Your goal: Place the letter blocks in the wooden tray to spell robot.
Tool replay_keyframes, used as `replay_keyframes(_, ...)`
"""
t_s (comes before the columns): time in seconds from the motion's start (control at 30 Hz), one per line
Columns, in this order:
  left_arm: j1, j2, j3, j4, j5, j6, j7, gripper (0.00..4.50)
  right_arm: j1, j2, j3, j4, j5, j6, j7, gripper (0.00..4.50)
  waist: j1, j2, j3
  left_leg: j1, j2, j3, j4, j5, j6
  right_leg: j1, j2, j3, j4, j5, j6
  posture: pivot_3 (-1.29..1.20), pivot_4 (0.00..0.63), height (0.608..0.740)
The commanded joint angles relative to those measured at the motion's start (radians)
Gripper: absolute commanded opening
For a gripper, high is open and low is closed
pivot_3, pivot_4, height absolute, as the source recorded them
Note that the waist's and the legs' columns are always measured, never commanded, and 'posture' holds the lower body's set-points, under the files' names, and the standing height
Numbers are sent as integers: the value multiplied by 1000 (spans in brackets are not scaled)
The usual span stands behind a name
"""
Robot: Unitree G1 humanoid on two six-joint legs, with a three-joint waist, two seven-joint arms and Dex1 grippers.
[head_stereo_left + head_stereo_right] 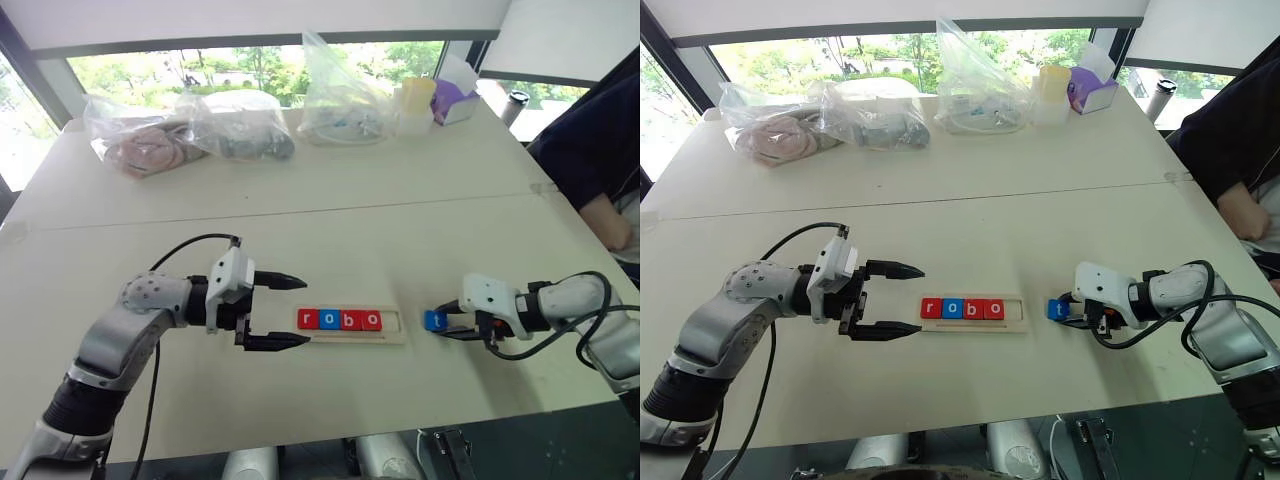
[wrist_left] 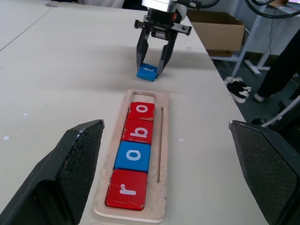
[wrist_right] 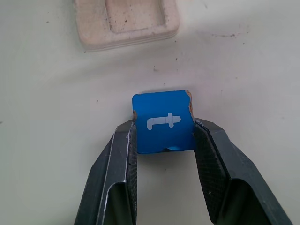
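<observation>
The wooden tray [image 1: 392, 335] lies in the middle of the table and holds several letter blocks in a row: red r [image 1: 308, 320], blue o [image 1: 329, 320], red b [image 1: 350, 320], red o [image 1: 371, 320]. Its right-end slot [image 2: 143, 97] is bare. Just right of the tray a blue t block [image 3: 163, 122] sits on the table. My right gripper [image 3: 164, 138] is shut on the blue t block, one finger against each side. My left gripper [image 1: 300, 312] hovers open at the tray's left end, pointing along it, with nothing between its fingers.
Clear plastic bags [image 1: 190, 130] with contents, a yellow cup [image 1: 418, 100] and a purple box [image 1: 452, 100] stand along the table's far edge. A person's arm in a dark sleeve [image 1: 600, 170] rests at the right edge. A seam [image 1: 300, 205] crosses the table.
</observation>
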Motion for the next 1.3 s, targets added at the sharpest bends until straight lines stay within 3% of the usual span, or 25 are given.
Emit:
replay_keyframes(0.03, -13, 6, 19, -20, -16, -1, -3, 4500, -31, 6, -24, -91, 20, 40, -14, 1122, 1, 0, 0, 0, 0, 0, 0, 0, 0, 0, 0, 0, 0, 0, 0, 0, 150, 740)
replay_keyframes(0.33, -26, -3, 8, -14, -13, 2, 0, 4500, -80, 36, 32, -230, 41, 193, -26, 1122, 15, 0, 0, -1, 0, 0, 0, 0, 0, 0, 0, 0, 0, 0, 0, 0, 150, 740)
replay_keyframes(0.8, -5, -5, 15, -35, -15, 9, 26, 4500, -133, 86, 140, -177, -16, 193, -25, 1122, 12, 0, 0, -1, 0, 0, 0, 0, 0, 0, 0, 0, 0, 0, 0, 0, 150, 740)
replay_keyframes(1.3, 4, -11, 18, -45, -17, 12, 51, 4500, -157, 107, 167, -167, -27, 195, -10, 1122, 12, 0, 0, 0, 0, 0, 0, 0, 0, 0, 0, 0, 0, 0, 0, 0, 150, 740)
